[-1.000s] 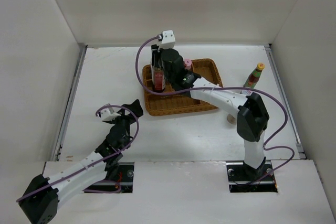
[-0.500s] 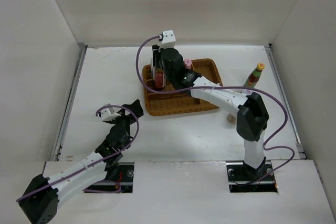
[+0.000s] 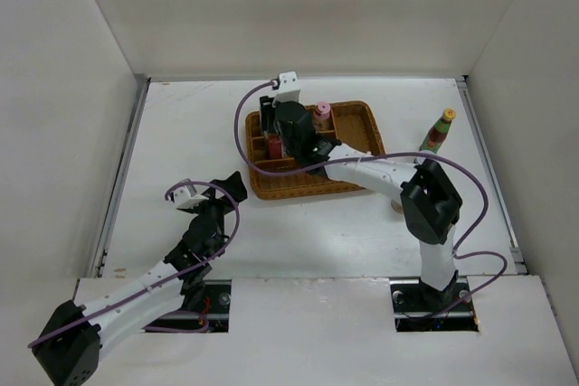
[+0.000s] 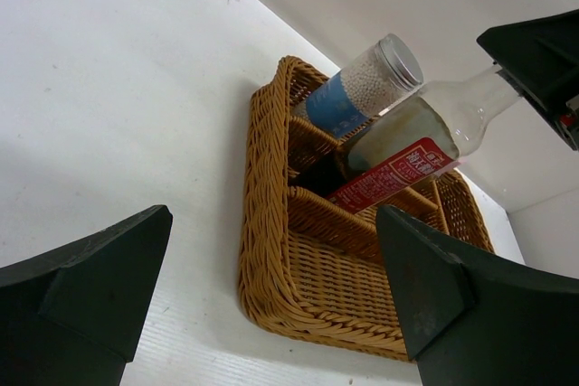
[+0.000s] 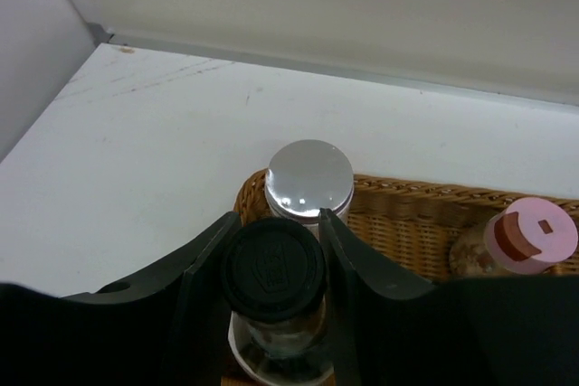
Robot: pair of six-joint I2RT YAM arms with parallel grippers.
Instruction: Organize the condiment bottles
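My right gripper (image 3: pixel 274 126) is shut on the black cap (image 5: pixel 275 268) of the tall dark-sauce bottle (image 4: pixel 398 167) with the red label. The bottle stands in a left compartment of the wicker tray (image 3: pixel 362 117). A silver-lidded jar (image 5: pixel 309 179) with a blue label (image 4: pixel 360 89) stands just behind the bottle in the tray's back-left corner. The yellow-capped red-green bottle (image 3: pixel 438 131) stands on the table right of the tray. My left gripper (image 3: pixel 224 190) is open and empty above the table, left of the tray's near-left corner (image 4: pixel 262 259).
A pink-capped jar (image 3: pixel 321 113) stands in the tray's back middle; it also shows in the right wrist view (image 5: pixel 529 234). A small round beige thing (image 3: pixel 396 207) lies near the tray's front right, partly hidden by my right arm. Walls enclose the table on three sides.
My right gripper has come down with the dark-sauce bottle, which now sits lower in the tray's left compartment. The left arm has not moved.
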